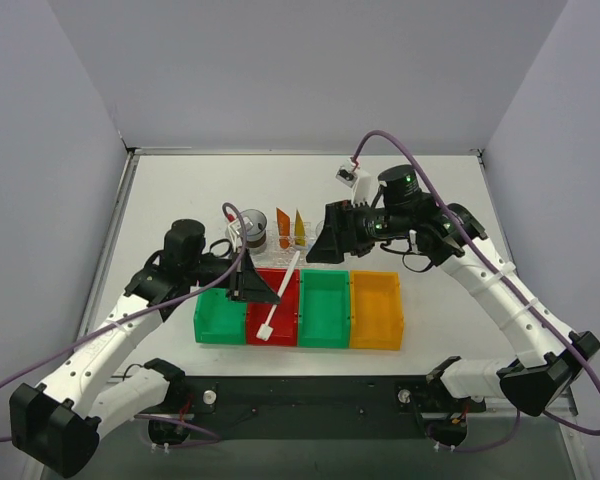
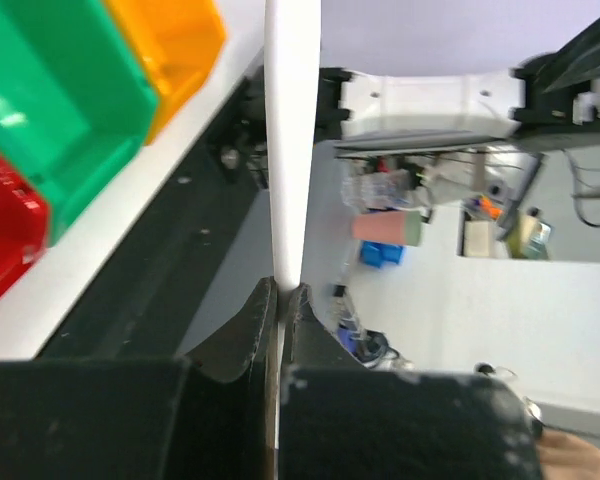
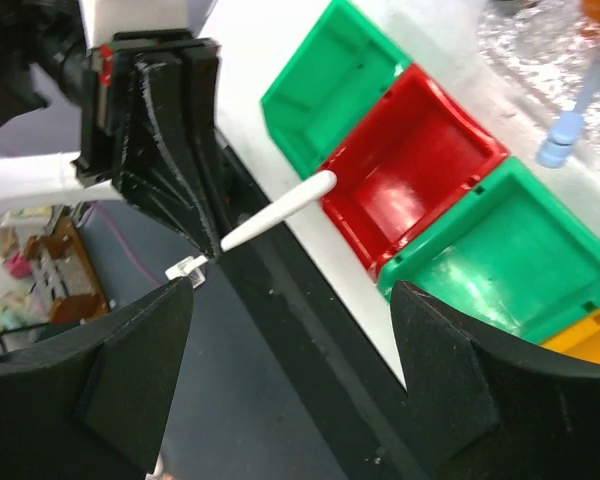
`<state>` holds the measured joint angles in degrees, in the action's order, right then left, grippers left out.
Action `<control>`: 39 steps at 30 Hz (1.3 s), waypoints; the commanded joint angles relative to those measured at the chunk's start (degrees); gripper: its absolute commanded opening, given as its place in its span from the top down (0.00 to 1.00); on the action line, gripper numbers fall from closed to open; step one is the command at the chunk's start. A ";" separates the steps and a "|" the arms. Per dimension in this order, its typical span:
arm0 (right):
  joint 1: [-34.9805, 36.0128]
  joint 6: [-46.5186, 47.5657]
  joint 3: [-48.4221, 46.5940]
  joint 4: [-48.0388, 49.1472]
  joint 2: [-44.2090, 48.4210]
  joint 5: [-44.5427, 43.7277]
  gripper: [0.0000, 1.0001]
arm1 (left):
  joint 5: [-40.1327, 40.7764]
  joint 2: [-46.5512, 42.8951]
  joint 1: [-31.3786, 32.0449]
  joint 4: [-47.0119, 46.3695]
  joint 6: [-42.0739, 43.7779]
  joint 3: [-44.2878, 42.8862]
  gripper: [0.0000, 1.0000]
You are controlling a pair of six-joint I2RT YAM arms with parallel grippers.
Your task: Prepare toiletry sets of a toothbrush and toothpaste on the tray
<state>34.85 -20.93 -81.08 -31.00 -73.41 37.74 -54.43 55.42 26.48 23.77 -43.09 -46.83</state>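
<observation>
The left pincer [image 2: 280, 296] was pressed together on the white toothbrush [image 2: 292, 150], holding it above the red bin [image 1: 290, 322]. The brush looked light, stiff and slick, so it would likely swivel unless gripped mid-handle. The right pincer [image 3: 290, 295] hung spread and empty. The orange tubes [image 1: 283, 222] and the pale blue toothbrush [image 3: 578, 105] sat on the tray [image 3: 520, 50]. The bins looked empty.

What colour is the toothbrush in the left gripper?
White; the toothbrush shows best in the top external view.

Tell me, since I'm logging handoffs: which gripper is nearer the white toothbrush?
Left. The left gripper is shut on the white toothbrush; the right gripper hangs open, facing it but apart from it.
</observation>
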 commanded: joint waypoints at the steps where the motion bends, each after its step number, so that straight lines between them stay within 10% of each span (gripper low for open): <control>1: 0.31 -0.17 -1.10 2.87 0.46 8.93 0.25 | -11.30 -1.63 0.15 -21.38 -13.94 2.44 1.00; 17: 0.30 -13.78 8.39 26.34 1.08 14.46 0.47 | -15.00 -2.68 0.15 -33.88 -23.97 4.20 1.00; 32: 1.27 -14.05 6.90 25.12 0.55 16.67 0.71 | -13.16 -1.45 0.15 -37.39 -25.11 4.20 1.00; 39: 1.71 -13.70 6.11 24.41 0.28 16.84 1.00 | -11.40 -1.89 0.15 -35.99 -23.63 4.47 1.00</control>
<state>35.97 -36.62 -73.08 -7.68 -73.49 53.01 -67.72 54.22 26.57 -9.63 -67.66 -41.58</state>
